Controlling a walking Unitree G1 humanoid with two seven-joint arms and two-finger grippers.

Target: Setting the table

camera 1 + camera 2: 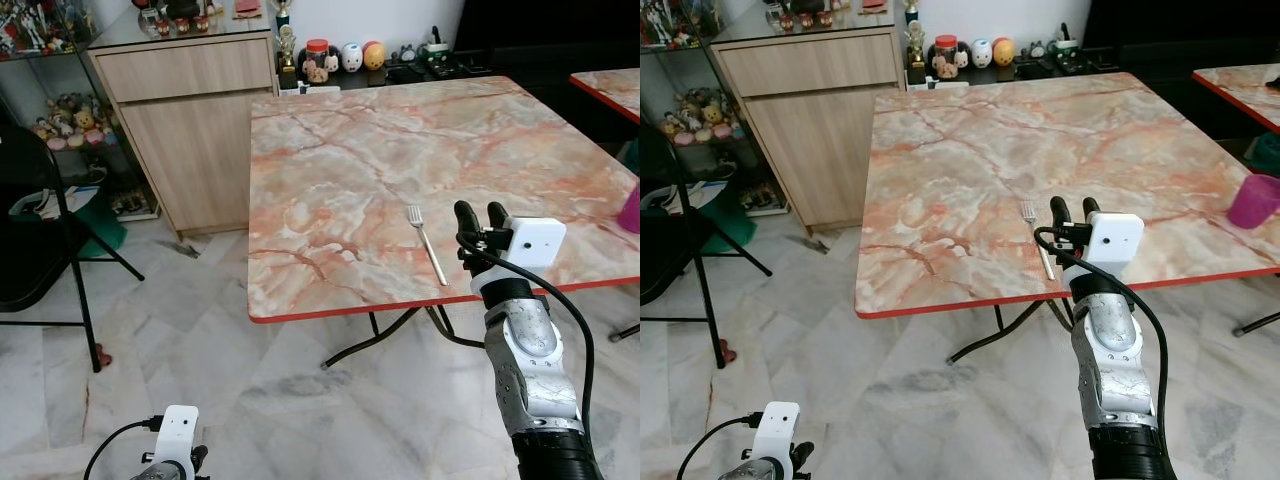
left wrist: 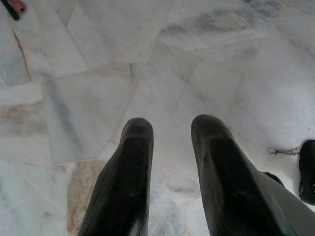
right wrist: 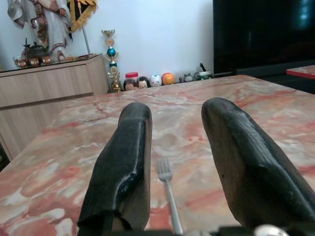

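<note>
Right gripper (image 1: 481,213): jaws spread, empty, lower right | fork (image 1: 427,243) just beside on tabletop (image 1: 330,170) | I'd withdraw straight, not nudging it.

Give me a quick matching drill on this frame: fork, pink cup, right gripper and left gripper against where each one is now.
Things:
1. fork
2. pink cup
3. right gripper
4. left gripper

Places:
A. low, over the marble floor
B. at the table's right edge
C. open, raised just right of the fork
D. flat on the marble table near its front edge

Pairs: 1-D, 2-B, 3-C, 4-A
</note>
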